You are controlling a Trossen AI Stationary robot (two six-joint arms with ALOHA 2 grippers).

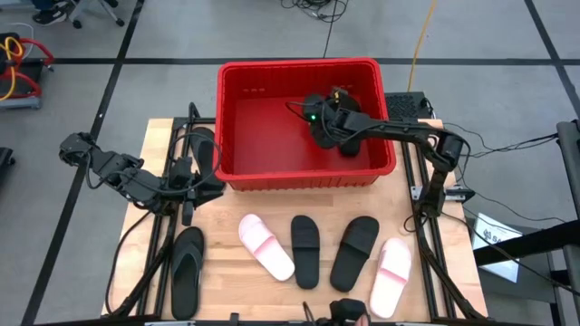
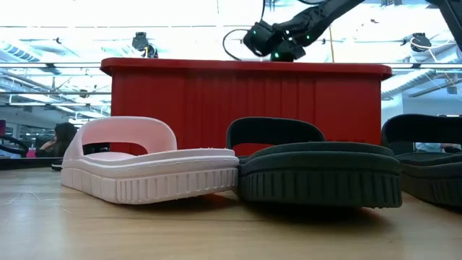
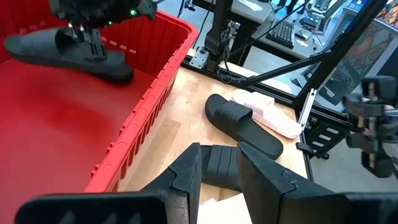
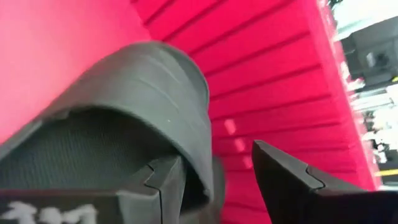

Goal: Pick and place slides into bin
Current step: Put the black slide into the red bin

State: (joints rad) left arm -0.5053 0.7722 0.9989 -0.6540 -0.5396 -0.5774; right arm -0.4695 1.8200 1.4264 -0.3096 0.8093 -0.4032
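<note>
You see the right hand (image 1: 337, 127) in the upper middle of the high view, fingers apart at a black slide (image 3: 68, 53) inside the red bin (image 1: 272, 177), while the left hand (image 1: 186, 181) waits half spread beside the bin over the tabletop (image 1: 236, 263).

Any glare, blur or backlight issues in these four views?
Low view: bright backlit ceiling, right gripper near silhouette over the red bin. Right wrist view: black slide very close and soft. Left wrist view: foreground fingers blurred. High view: even light.

bin (image 1: 237, 118): red, table's far edge
right gripper (image 1: 328, 125): inside bin, on black slide (image 1: 347, 143)
left gripper (image 1: 195, 186): beside bin
</note>
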